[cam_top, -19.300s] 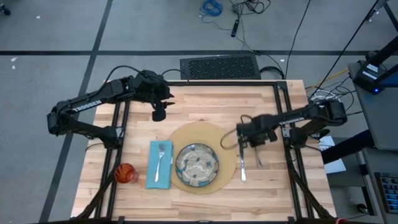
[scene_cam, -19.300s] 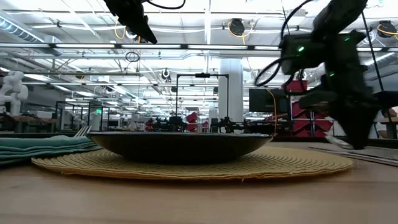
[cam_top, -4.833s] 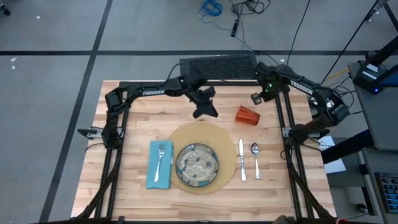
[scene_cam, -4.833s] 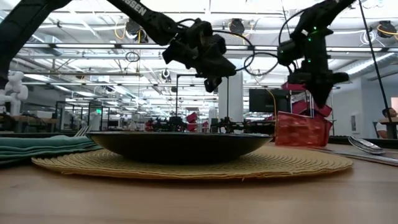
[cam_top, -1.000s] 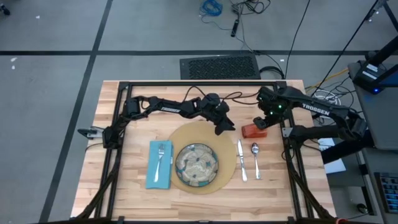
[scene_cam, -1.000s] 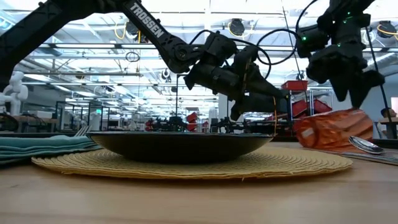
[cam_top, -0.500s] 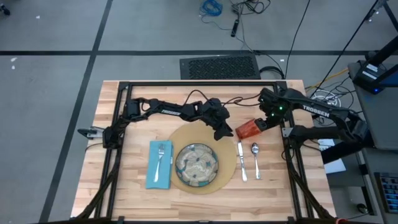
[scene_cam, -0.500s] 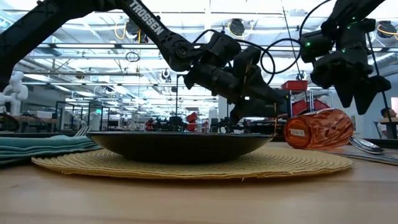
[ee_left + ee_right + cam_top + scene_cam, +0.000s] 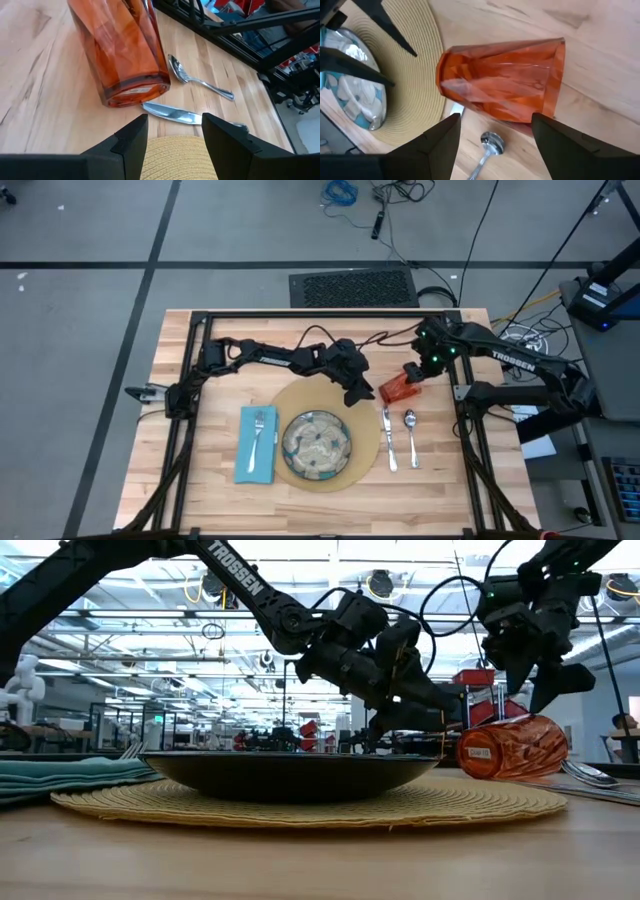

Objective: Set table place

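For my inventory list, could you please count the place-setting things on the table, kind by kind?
Mat: 1
Plate: 1
Napkin: 1
Fork: 1
Knife: 1
Spoon: 1
Orange cup, lying on its side: 1
Total: 7

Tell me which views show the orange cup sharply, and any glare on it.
Left wrist view: the orange cup is crisp, lying on its side, soft highlights on its facets. Low view: the cup is backlit by bright ceiling lights. High view: small, detail lost.
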Tool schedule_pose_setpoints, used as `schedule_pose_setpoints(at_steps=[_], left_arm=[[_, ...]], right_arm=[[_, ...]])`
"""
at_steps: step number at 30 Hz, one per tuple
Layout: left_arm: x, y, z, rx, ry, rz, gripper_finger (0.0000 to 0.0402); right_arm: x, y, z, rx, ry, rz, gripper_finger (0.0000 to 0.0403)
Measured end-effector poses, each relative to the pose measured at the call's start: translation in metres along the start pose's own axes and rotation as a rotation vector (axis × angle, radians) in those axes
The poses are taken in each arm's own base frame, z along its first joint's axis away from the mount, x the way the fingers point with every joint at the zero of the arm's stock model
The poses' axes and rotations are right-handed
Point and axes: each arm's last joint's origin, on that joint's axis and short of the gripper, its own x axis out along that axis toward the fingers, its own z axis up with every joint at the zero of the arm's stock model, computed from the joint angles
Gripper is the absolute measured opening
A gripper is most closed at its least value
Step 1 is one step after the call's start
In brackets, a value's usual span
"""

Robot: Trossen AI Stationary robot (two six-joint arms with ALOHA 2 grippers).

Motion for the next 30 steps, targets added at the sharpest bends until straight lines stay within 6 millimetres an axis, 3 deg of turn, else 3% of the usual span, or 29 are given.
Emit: schedule_pose_setpoints(at_steps=[9,17,22,30], left_arm=[[0.002,-0.003,-0.001,0.002,0.006,-0.005,0.0171],[0.002,-0.002,-0.001,0.002,0.006,-0.004,0.0171],[0.002,-0.002,-0.001,0.003,0.005,-0.004,0.0171],[0.002,-0.003,-0.001,0.006,0.002,-0.001,0.0171]], right_arm=[[-0.001,0.0,0.002,-0.004,0.003,-0.013,0.0235],[-0.019,0.011,0.008,-0.064,-0.1,-0.077,0.0235],[-0.011,0.002,0.007,-0.036,-0.035,-0.216,0.0235],[0.001,0.003,0.013,-0.036,0.001,-0.15,0.0235]])
